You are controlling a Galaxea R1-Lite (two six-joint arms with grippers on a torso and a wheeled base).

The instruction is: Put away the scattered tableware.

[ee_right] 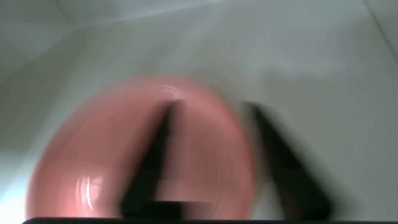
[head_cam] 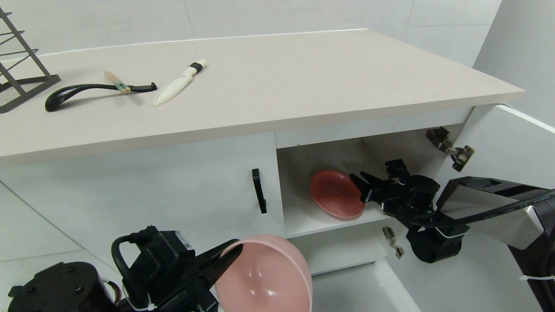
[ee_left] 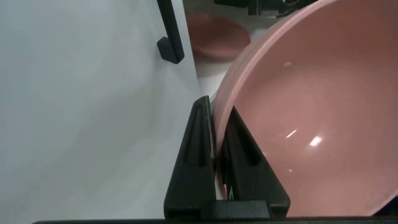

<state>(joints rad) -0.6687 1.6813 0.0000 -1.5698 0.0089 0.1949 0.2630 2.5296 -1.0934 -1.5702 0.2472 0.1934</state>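
Left pincer is clamped on the rim of a glossy, round pink bowl, low by the closed white cabinet door. Right pincer is partly open, right beside a smooth salmon-red dish on the cabinet shelf.

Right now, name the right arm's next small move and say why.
Probably draw the right gripper straight back out of the cabinet. Its fingers stand open at the edge of the pink plate, which appears to rest on the shelf. The left gripper holds the pink bowl by its rim in front of the cabinet, so clearing the opening seems sensible.
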